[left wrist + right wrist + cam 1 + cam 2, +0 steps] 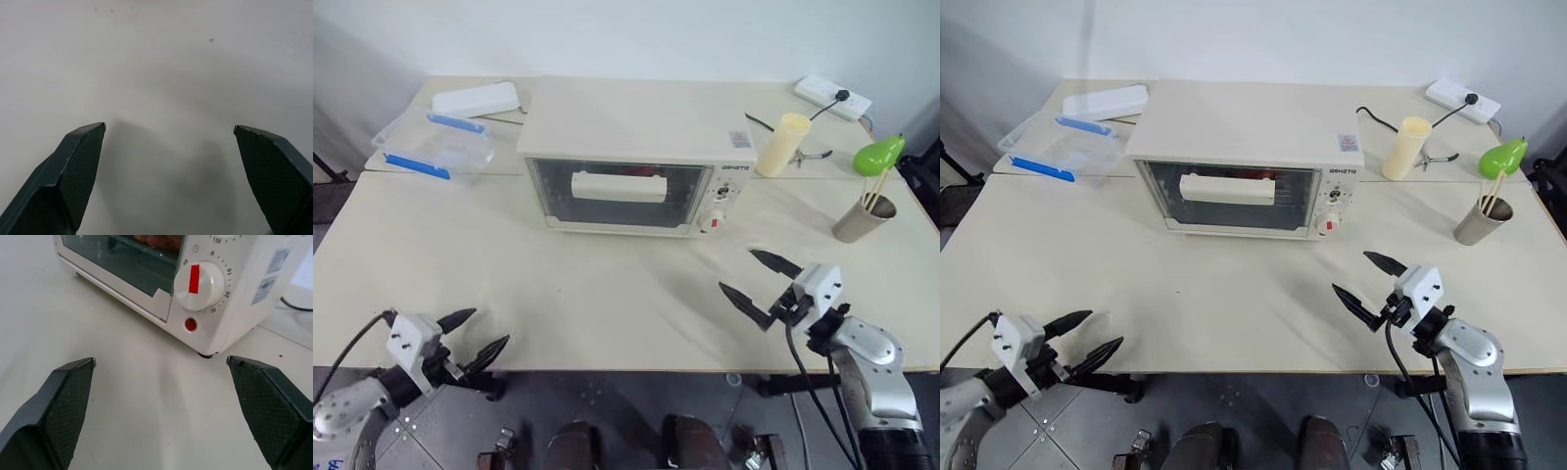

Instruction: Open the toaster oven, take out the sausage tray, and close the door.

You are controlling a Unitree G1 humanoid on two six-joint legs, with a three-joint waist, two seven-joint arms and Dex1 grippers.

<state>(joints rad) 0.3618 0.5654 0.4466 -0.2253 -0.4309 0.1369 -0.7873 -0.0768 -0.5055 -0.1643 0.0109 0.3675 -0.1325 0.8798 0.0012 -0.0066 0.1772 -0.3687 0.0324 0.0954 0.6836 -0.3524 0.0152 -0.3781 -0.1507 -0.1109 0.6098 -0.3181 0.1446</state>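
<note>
Cream worktop [607,294] fills the scene, and at its near edge the left gripper [478,333] at seven o'clock and the right gripper [759,279] at five o'clock both hover with jaws spread wide, holding nothing. Beyond them at twelve o'clock stands the toaster oven [636,157], its door [619,193] shut, something red dimly visible behind the glass. Farther back, a clear plastic box [435,147] lies at ten o'clock and a cream cylinder [782,144] at two.

Makeshift test kitchen: toaster oven [631,162] on plain table [509,284], power strip [832,96], bare wall.
</note>
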